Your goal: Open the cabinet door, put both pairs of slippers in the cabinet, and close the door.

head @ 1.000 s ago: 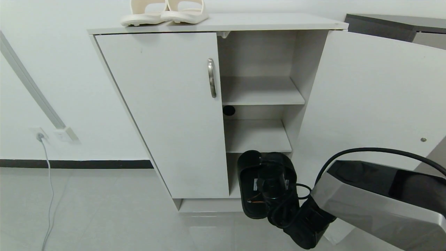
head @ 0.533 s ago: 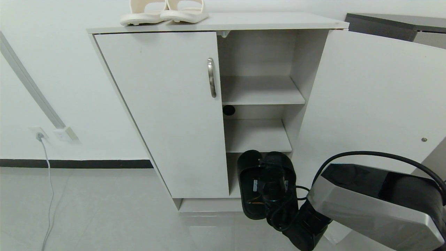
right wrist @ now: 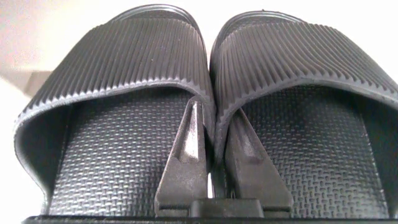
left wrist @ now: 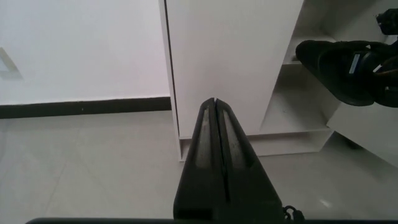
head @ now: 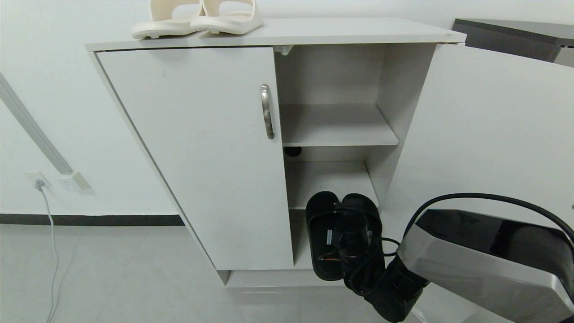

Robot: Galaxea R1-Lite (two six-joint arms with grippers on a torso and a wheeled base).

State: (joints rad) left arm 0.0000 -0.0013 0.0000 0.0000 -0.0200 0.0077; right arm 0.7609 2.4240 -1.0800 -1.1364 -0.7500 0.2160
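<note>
Black slippers (head: pixel 320 224) pinched in right claw (right wrist: pixel 214 113) | left claw (left wrist: pixel 215 104) closed, empty | cream slippers (head: pixel 224 20) atop cabinet (head: pixel 358 29)

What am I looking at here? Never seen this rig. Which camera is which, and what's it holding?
It is a two-armed robot on wheels, with a pincer gripper on each arm. The wide picture comes from a camera on its head, looking down at a white cabinet. The other two come from cameras on its wrists, each looking along its own gripper.

The cabinet's right door is swung open and the left door is shut. The right gripper is shut on the black slippers. It pinches the inner edges of both at once and holds them in front of the cabinet, toes about level with the lower shelf. A pair of cream slippers lies on the cabinet's top. The left gripper is shut with nothing in it, low over the tiled floor, pointing toward the cabinet.
</note>
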